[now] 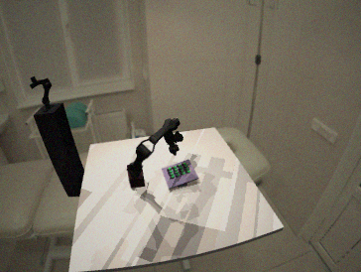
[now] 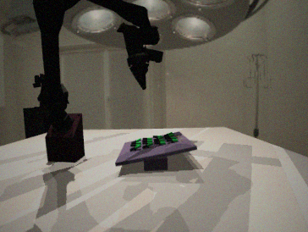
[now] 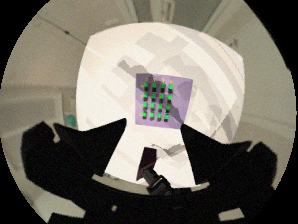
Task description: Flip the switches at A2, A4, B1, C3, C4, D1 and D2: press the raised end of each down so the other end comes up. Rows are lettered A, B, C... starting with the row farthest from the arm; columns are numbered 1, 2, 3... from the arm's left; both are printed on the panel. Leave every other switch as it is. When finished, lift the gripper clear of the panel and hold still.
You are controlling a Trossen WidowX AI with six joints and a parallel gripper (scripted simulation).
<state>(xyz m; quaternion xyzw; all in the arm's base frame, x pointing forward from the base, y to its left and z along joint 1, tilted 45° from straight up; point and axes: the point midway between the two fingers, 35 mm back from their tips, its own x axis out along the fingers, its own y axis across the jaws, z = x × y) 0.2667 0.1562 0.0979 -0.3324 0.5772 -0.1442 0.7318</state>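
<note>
gripper (image 1: 174,151) (image 2: 144,88) (image 3: 153,124) up over table (image 1: 198,218) (image 2: 220,186) (image 3: 110,65), jaws apart, nothing grasped.
purple switch panel (image 1: 181,182) (image 2: 158,153) (image 3: 181,95) tilted on small support (image 2: 156,163), near dark arm base (image 1: 136,179) (image 2: 64,146) (image 3: 146,159); green-and-black switches (image 1: 179,170) (image 2: 153,140) (image 3: 157,101) in rows, gripper not touching; individual switch tilts too small to tell.

Panel lettering (image 3: 154,80) too small
</note>
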